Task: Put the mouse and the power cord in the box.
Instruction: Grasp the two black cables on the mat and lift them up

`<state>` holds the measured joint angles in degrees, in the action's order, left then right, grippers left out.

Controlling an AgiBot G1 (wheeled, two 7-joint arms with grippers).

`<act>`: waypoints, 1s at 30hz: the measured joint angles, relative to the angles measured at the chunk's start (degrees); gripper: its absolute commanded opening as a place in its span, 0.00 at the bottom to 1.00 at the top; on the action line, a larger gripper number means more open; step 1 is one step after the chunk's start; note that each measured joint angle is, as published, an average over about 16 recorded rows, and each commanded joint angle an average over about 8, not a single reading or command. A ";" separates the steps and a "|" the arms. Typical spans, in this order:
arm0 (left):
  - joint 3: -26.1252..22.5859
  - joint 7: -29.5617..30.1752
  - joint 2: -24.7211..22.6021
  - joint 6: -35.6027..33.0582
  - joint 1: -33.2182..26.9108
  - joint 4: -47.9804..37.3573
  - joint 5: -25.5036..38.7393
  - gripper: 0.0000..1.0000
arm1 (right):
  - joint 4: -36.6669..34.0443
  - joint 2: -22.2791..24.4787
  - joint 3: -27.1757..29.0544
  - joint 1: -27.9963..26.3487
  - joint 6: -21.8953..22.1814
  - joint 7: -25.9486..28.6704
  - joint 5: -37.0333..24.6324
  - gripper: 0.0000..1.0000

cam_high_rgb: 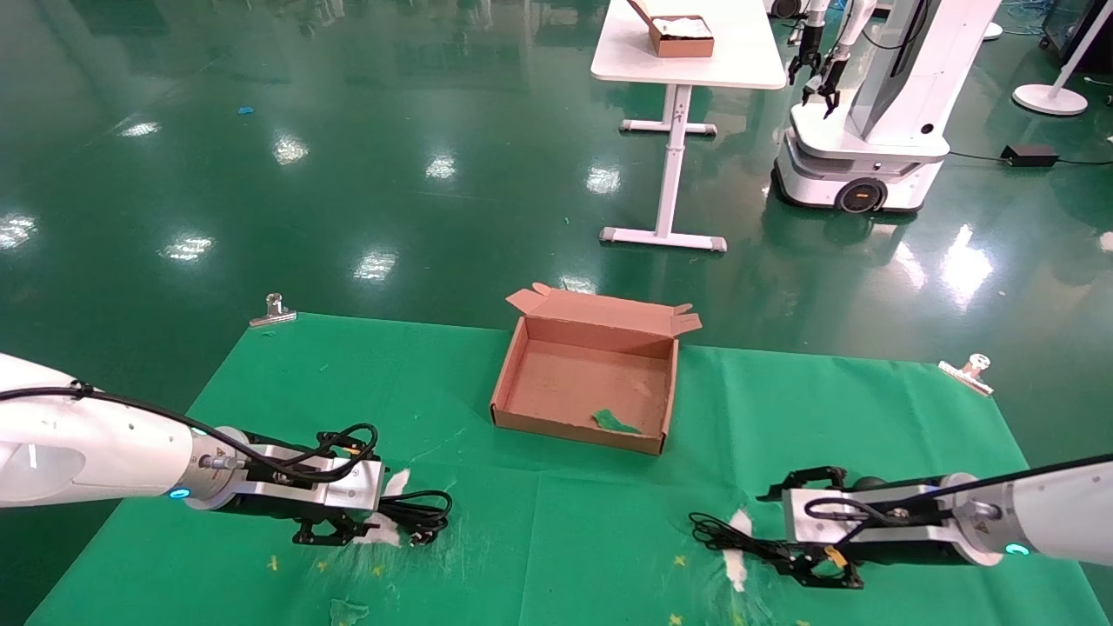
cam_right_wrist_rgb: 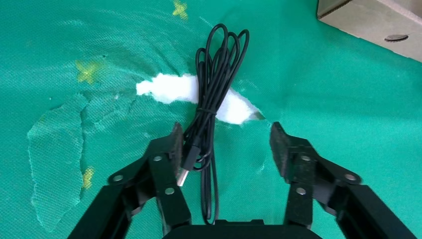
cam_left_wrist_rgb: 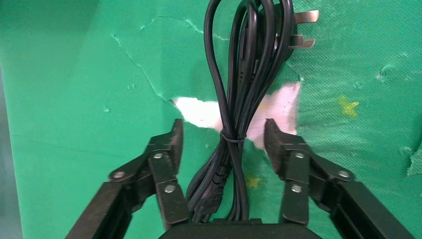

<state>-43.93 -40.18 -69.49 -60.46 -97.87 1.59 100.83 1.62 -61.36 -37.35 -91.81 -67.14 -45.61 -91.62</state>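
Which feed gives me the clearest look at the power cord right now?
The left wrist view: the power cord fills the frame, tied in a bundle with its plug prongs visible, lying between the open fingers of the left pincer. The head view shows only a small black coil beside that pincer. The right wrist view doesn't show it.

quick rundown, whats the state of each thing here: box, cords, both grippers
box: open, flaps up, only a green scrap inside
power cord: bundled, tied, flat on the cloth, not gripped
mouse cable: bundled, on the cloth, not gripped; the mouse itself is hidden
left gripper: jaws open, straddling the power cord
right gripper: jaws open over the mouse cable
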 measured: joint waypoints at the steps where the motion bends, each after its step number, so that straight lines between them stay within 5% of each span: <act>1: 0.00 0.00 0.00 -0.01 0.00 0.01 0.00 0.00 | 0.01 0.00 0.00 0.00 0.00 0.00 0.00 0.00; 30: 1.65 1.94 1.06 -1.90 -1.28 -0.64 -2.39 0.00 | -0.20 1.66 1.22 -0.94 -1.01 0.86 1.79 0.00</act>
<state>-42.28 -38.24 -68.43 -62.36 -99.15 0.95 98.44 1.42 -59.69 -36.13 -92.75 -68.15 -44.75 -89.84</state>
